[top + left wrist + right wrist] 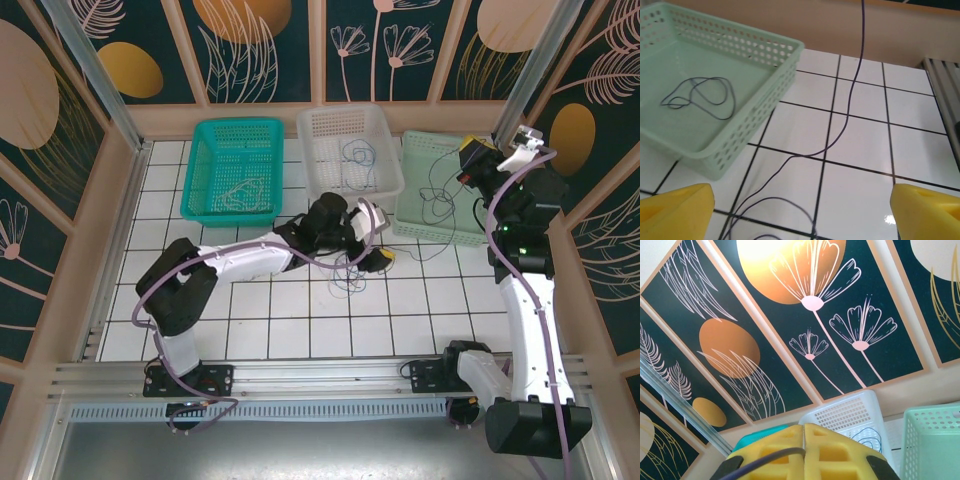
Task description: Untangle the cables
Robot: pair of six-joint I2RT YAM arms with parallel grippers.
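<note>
White tiles (920, 145) carry the dark cable (862, 35), which curls at the lower left of the left wrist view and then runs up, slightly to the right, until the top edge. Its long axis points almost straight away from the left gripper (800, 215), whose yellow fingers (675, 210) stand wide apart on both sides of it, so this arm is the nearer one. To the left sits the mint basket (765, 117). The right gripper (804, 440) has its pads pressed together on a dark cable, apparently the same.
</note>
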